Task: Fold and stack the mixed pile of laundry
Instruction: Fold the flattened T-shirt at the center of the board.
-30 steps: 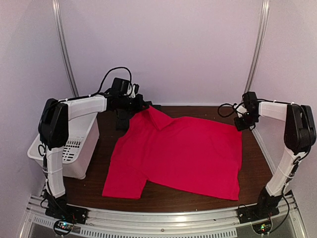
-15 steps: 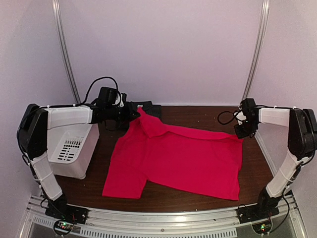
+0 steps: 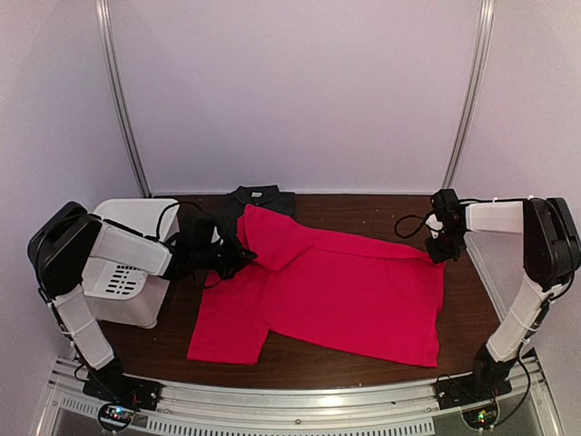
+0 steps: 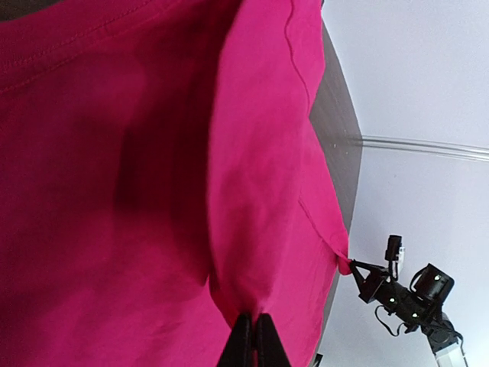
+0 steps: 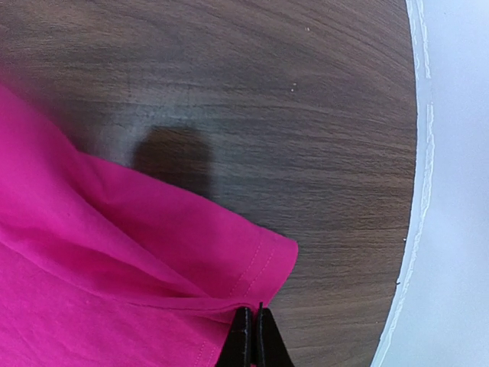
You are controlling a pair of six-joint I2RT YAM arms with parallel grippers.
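The red T-shirt point(image 3: 354, 300) lies spread over the middle of the table, its back left part lifted and doubled over itself. My left gripper point(image 3: 240, 257) is shut on that raised fold of red cloth point(image 4: 114, 191); the closed tips point(image 4: 256, 323) bite a pinch of it. My right gripper point(image 3: 439, 251) is shut on the shirt's far right hem corner point(image 5: 260, 264), with its tips point(image 5: 254, 313) just above the wood. The dark collared shirt point(image 3: 263, 197) lies folded at the back edge, clear of both grippers.
A white slotted bin point(image 3: 136, 300) stands at the left edge, partly behind my left arm. Bare brown tabletop point(image 3: 363, 211) shows behind the red shirt and along the right side point(image 5: 306, 115). White walls close in the back and both sides.
My left arm has swung back toward the near left, dragging the pinched red cloth with it and uncovering the dark shirt at the back. The right gripper has shifted only slightly, still holding the hem.
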